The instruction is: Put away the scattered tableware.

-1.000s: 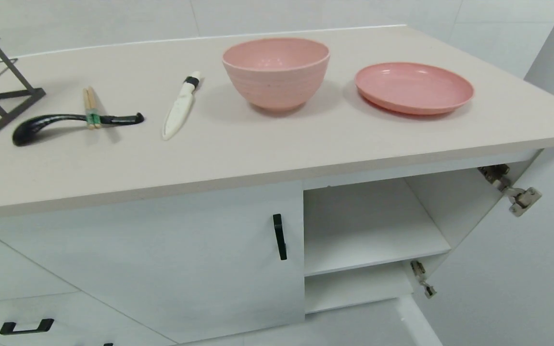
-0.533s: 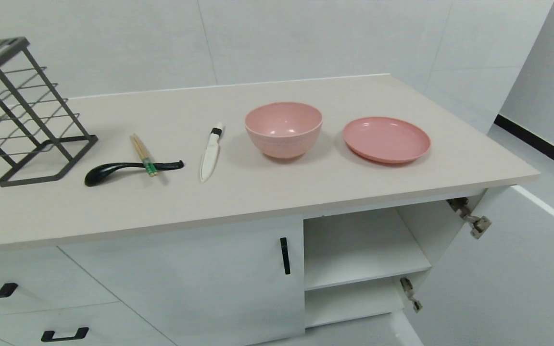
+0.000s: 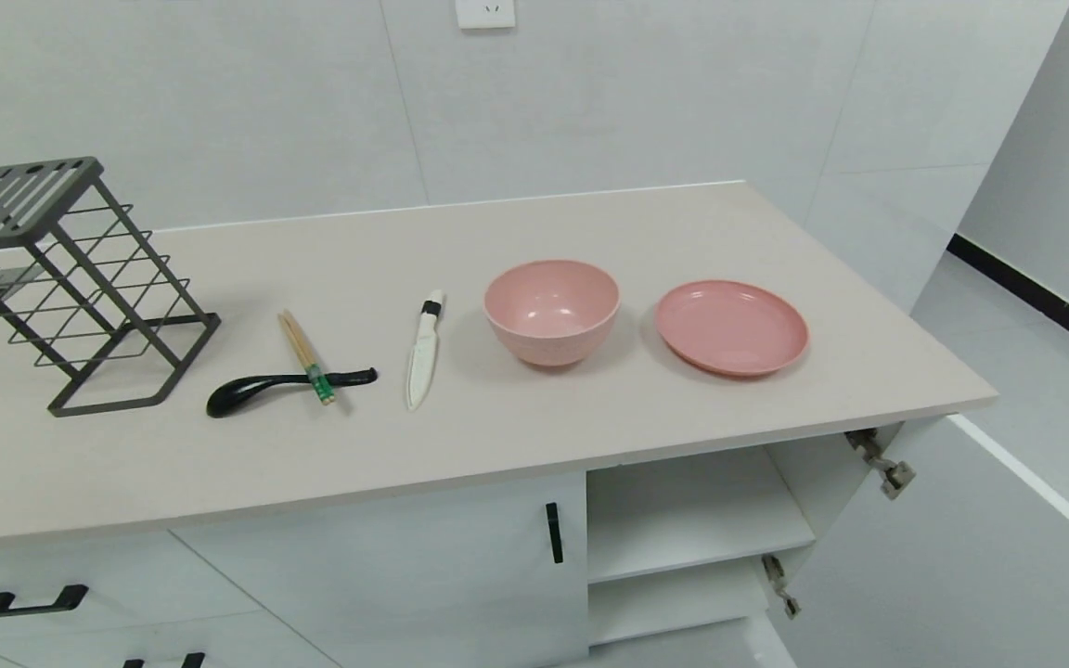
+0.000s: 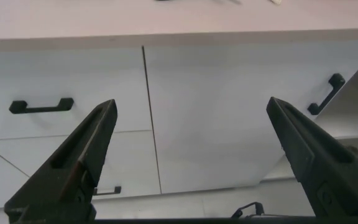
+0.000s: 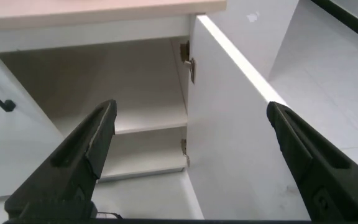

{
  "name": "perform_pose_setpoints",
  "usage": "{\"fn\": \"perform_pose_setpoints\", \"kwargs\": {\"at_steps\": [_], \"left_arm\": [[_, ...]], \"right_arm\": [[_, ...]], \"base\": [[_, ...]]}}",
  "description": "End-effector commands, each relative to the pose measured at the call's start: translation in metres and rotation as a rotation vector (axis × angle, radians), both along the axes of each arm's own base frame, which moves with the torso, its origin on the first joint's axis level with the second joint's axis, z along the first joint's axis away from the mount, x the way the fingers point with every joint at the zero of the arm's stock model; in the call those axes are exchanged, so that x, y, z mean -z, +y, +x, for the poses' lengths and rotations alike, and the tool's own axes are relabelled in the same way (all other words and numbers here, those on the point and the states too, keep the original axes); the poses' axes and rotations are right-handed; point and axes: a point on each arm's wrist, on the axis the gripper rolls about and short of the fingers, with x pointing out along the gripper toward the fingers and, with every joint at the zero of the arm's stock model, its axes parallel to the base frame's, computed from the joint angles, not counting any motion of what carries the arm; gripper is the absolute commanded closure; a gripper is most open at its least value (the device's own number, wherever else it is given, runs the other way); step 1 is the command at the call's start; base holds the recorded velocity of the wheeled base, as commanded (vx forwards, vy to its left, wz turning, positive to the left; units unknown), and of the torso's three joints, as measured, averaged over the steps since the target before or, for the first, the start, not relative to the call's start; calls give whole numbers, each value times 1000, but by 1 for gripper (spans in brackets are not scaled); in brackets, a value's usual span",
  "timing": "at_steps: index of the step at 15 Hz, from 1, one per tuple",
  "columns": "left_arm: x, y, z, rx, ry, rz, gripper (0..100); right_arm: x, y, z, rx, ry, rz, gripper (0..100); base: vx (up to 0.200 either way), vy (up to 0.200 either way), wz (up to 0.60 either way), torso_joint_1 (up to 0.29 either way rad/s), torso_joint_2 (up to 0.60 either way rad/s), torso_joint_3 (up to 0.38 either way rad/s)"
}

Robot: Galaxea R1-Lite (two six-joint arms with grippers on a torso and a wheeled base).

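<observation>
1. Pale tiled walls back a beige laminate desk [image 3: 534,436]. At its left stands a dark wire cutlery rack [image 3: 80,278], probably meant for the utensils.
2. Beside it lies a black plastic spoon [image 3: 247,394] with wooden chopsticks [image 3: 304,357] crossing its handle, then a white sheathed knife [image 3: 423,353].
3. A deep pink bowl [image 3: 551,311] and a round pink plate [image 3: 731,327] hold nothing.
4. Below them, the white cupboard [image 3: 697,510] is open, likely for crockery.
5. The left pincer [image 4: 191,106] and right pincer [image 5: 191,107] hang low, jaws spread, holding nothing.

Black spoon [image 3: 251,387], chopsticks [image 3: 301,351], knife [image 3: 423,357], pink bowl [image 3: 551,311] and plate [image 3: 730,327] lie along countertop [image 3: 590,232].
</observation>
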Motion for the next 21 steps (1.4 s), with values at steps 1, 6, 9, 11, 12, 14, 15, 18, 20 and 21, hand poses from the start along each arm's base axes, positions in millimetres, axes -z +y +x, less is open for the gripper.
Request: {"fn": "perform_pose_setpoints", "kwargs": {"at_steps": [1, 6, 9, 11, 12, 14, 15, 18, 20, 21], "left_arm": [[0, 0, 0, 0, 1, 0, 0], [0, 0, 0, -2, 1, 0, 0], [0, 0, 0, -2, 1, 0, 0], [0, 0, 0, -2, 1, 0, 0], [0, 0, 0, -2, 1, 0, 0], [0, 0, 0, -2, 1, 0, 0], [0, 0, 0, -2, 1, 0, 0], [0, 0, 0, -2, 1, 0, 0], [0, 0, 0, -2, 1, 0, 0], [0, 0, 0, -2, 1, -2, 0]], "right_arm": [[0, 0, 0, 0, 0, 0, 0], [0, 0, 0, 0, 0, 0, 0], [0, 0, 0, 0, 0, 0, 0], [0, 0, 0, 0, 0, 0, 0], [0, 0, 0, 0, 0, -2, 0], [0, 0, 0, 0, 0, 0, 0], [0, 0, 0, 0, 0, 1, 0], [0, 0, 0, 0, 0, 0, 0], [0, 0, 0, -6, 0, -20, 0], [0, 0, 0, -6, 0, -19, 0]], "base": [[0, 0, 0, 276, -520, -246], [0, 0, 0, 285, -535, -252], [0, 0, 0, 302, -570, -279], [0, 0, 0, 310, -598, -278], [0, 0, 0, 315, -613, -300], [0, 0, 0, 254, -491, -242], [0, 0, 0, 212, -408, -203], [0, 0, 0, 199, -388, -191], [0, 0, 0, 40, -69, -33], [0, 0, 0, 0, 0, 0]]}}
